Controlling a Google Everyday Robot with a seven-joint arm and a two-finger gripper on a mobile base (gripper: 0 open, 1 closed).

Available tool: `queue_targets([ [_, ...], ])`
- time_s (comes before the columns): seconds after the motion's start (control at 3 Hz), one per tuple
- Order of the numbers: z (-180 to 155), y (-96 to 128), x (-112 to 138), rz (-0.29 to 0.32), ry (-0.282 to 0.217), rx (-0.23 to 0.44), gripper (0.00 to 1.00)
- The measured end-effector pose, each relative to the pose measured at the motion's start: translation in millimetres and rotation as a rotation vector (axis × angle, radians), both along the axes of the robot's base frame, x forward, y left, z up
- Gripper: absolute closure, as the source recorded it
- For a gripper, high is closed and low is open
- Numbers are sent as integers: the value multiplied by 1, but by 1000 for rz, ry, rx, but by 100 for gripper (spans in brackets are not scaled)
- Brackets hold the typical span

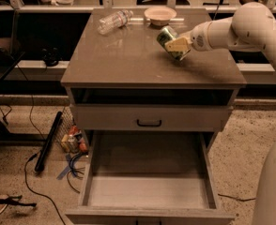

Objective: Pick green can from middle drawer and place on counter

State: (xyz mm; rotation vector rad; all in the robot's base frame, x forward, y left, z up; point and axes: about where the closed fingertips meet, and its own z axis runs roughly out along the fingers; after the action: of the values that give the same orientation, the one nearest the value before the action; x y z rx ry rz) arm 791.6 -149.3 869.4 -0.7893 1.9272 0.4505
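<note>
The green can (167,37) is tilted in my gripper (175,46), just above the right part of the counter (128,60). The gripper's pale fingers (178,44) are opening at the can's side, and the white arm reaches in from the right. The middle drawer (149,177) is pulled wide open below the cabinet front, and its grey box interior holds nothing that shows.
A clear plastic water bottle (114,21) lies on the counter's far left. A pale bowl (160,15) stands at the far middle. A shut upper drawer with a black handle (149,123) is above the open one. Cables and clutter (67,144) lie on the floor at left.
</note>
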Motion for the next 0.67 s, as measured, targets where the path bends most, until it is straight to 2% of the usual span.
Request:
queue_targets([
  [0.33,0,4,5,2,10,0,29],
  [0.67,-2,6,7,6,18,1,6],
])
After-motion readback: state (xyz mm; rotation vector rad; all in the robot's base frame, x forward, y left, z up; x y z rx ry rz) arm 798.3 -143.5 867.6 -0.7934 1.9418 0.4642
